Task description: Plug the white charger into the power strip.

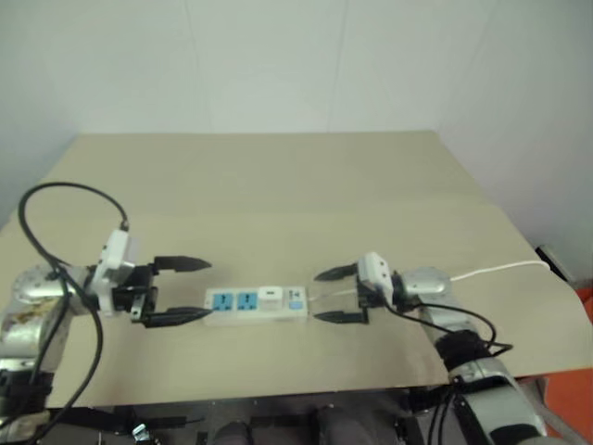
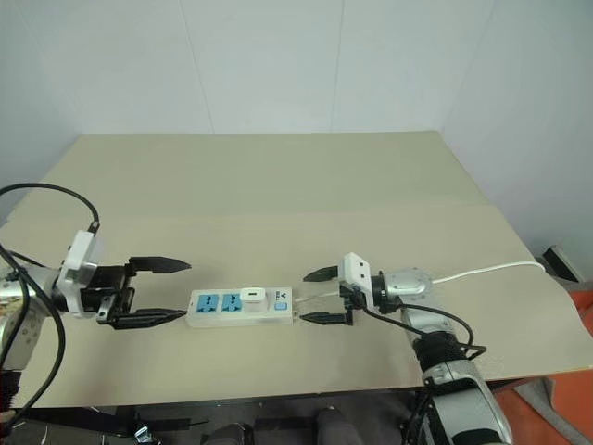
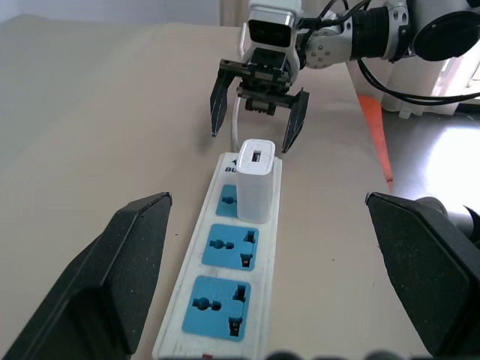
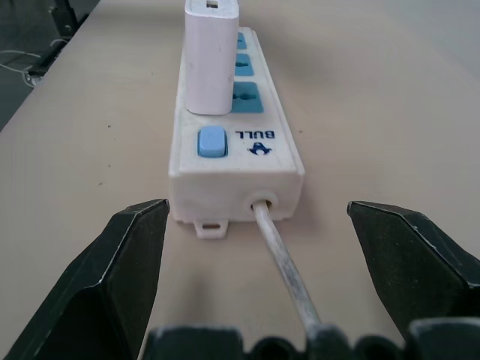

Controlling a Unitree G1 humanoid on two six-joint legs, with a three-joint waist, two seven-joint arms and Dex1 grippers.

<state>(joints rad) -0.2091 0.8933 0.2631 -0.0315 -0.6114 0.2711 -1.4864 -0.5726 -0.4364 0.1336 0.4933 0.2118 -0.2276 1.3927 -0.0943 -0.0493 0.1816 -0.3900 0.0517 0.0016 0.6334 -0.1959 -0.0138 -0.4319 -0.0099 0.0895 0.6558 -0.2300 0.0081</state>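
occluded: white charger (image 4: 212, 56) prongs, inside power strip (image 4: 225, 161) | cropped: cord (image 1: 505, 269) at table edge

Before me a beige bench (image 2: 278, 185) meets a pale wall (image 2: 278, 65); an orange patch of floor (image 2: 579, 371) shows at its right.

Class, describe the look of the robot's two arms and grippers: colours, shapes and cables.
Each arm is silver-grey metal with looping black cables. The left gripper and right gripper each have two pointed black fingers on a black base, topped by a white square camera block.
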